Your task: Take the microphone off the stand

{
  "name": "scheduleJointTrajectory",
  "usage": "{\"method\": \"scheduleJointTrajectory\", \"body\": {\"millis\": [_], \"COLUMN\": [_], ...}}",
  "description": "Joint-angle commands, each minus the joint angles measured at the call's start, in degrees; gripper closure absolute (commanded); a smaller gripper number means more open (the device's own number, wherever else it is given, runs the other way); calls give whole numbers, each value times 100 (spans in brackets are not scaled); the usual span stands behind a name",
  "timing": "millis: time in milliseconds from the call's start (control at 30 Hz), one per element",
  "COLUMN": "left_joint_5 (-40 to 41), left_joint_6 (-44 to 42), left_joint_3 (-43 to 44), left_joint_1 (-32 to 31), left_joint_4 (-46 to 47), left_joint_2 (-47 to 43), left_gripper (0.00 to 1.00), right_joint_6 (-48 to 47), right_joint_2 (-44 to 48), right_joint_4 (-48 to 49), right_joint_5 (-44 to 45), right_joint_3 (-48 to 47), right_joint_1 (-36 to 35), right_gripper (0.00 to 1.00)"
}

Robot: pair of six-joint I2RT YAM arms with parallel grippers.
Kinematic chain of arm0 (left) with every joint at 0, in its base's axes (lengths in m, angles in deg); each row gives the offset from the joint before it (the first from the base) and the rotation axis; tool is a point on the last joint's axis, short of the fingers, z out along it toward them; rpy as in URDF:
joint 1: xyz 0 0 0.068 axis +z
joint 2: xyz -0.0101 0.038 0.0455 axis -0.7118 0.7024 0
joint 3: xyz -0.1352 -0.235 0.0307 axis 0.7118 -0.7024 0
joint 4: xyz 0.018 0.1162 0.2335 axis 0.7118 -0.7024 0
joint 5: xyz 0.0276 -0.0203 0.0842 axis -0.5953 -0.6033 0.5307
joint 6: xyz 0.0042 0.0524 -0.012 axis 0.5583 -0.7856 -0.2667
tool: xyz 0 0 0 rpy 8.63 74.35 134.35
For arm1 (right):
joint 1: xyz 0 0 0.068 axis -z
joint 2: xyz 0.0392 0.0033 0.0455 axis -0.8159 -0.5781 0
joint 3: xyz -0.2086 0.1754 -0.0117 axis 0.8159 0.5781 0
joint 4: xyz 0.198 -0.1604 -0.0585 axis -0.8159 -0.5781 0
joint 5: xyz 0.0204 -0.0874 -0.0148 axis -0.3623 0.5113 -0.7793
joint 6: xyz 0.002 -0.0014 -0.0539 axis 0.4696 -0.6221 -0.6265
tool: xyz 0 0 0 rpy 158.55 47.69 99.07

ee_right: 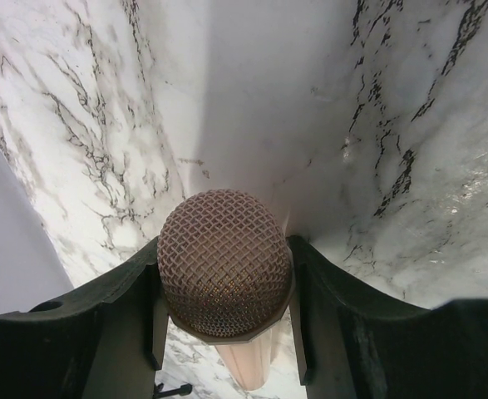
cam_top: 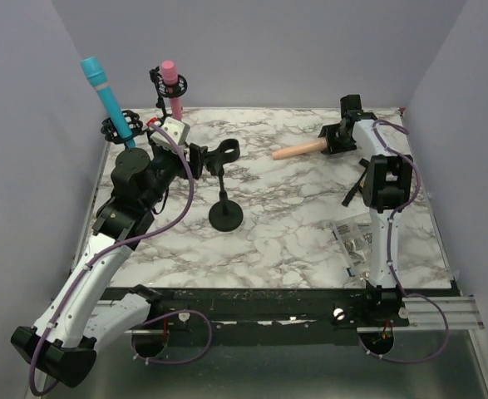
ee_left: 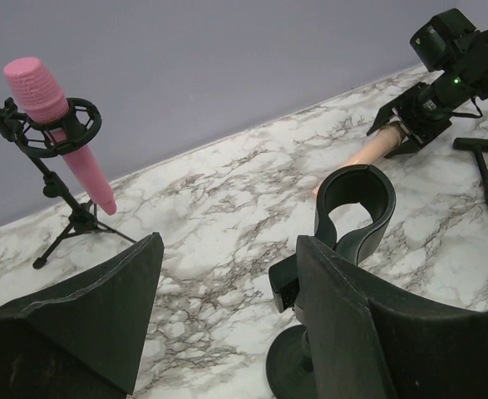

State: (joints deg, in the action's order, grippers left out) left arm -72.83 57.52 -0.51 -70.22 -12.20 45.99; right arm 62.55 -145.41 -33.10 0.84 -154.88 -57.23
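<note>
Top external view: shows the right pincer (cam_top: 333, 139) clenched on the mesh head of the microphone (cam_top: 298, 150), at the far right of the bench (cam_top: 293, 233) and well apart from the empty stand (cam_top: 225, 187). Puts the long axis near level, handle pointing left toward that stand. Seems to rest on the marble, though contact is hard to judge. Finds the left pincer (cam_top: 195, 158) released beside the stand's clip, gripping nothing. Probably calls for opening the right pincer, right arm alone.
</note>
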Motion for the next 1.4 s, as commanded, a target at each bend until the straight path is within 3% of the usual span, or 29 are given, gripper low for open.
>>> {"method": "scheduleJointTrajectory", "body": {"millis": [0, 200, 500, 900, 1100, 1367], "left_joint_5": [-187, -208, -246, -323, -340, -475], "left_joint_6": [86, 98, 113, 112, 112, 111], "left_joint_3": [-61, -53, -79, -67, -64, -92], "left_joint_1": [50, 71, 111, 129, 155, 181], "left_joint_4": [177, 176, 207, 194, 189, 228], "left_joint_2": [-47, -62, -98, -72, -81, -203], "left_gripper": [34, 34, 34, 34, 34, 30], "right_joint_6": [42, -105, -268, -352, -582, -1382], "right_joint_2": [-262, -192, -208, -279, -243, 606], "right_joint_4": [-34, 377, 529, 711, 554, 1490], "right_joint_5": [318, 293, 335, 140, 89, -633], "right_joint_3": [518, 913, 1062, 1210, 1080, 2240], "right_joint_1": [28, 29, 26, 27, 18, 22], "right_gripper": [74, 50, 32, 26, 13, 0]}}
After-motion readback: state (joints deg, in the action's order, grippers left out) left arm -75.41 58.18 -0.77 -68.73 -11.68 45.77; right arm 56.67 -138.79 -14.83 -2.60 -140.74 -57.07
